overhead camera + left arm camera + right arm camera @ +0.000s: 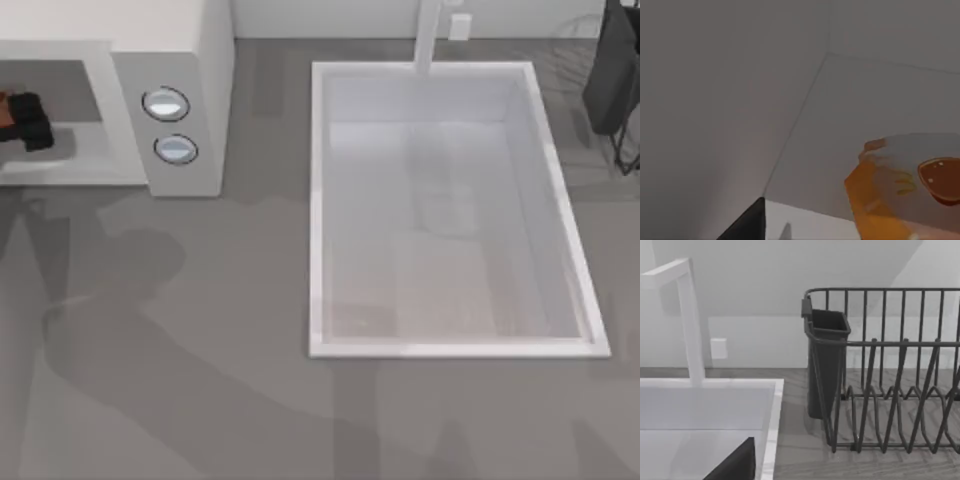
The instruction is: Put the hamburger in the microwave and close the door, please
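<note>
Black left gripper (28,122) reaches inside the microwave (180,60) cavity at the table's left; whether its fingers clamp or gape I cannot tell. Orange-and-tan hamburger (900,187) sits just beside it on the grey interior floor. Right of the microwave lies the white sink (318,200), with a dark dish rack (890,390) beyond.

Grey counter (200,350), white sink (318,200), dark dish rack (890,390).
</note>
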Tool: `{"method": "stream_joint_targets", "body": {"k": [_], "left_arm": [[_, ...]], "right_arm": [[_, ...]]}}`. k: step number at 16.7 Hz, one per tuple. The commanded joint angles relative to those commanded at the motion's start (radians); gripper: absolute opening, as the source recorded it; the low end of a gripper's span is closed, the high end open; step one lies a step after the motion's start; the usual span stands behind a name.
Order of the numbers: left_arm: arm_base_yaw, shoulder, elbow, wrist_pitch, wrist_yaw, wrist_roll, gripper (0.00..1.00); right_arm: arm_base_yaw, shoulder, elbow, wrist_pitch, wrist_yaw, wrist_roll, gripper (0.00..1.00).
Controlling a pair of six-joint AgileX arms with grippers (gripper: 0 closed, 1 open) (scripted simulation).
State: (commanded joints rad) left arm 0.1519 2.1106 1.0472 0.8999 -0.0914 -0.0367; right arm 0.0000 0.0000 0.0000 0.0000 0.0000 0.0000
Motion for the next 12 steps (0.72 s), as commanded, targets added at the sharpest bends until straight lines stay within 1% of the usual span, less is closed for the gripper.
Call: {"method": "stream_joint_targets", "body": {"k": [7,12], "left_arm": [[0.044,-0.141,-0.307,0.176,0.036,0.014,1.00],[0.073,-0.198,-0.517,0.258,0.053,0.024,1.00]], "right_arm": [[0.000,0.000,0.000,0.000,0.000,0.000,1.00],[0.000,0.000,0.000,0.000,0.000,0.000,1.00]]}}
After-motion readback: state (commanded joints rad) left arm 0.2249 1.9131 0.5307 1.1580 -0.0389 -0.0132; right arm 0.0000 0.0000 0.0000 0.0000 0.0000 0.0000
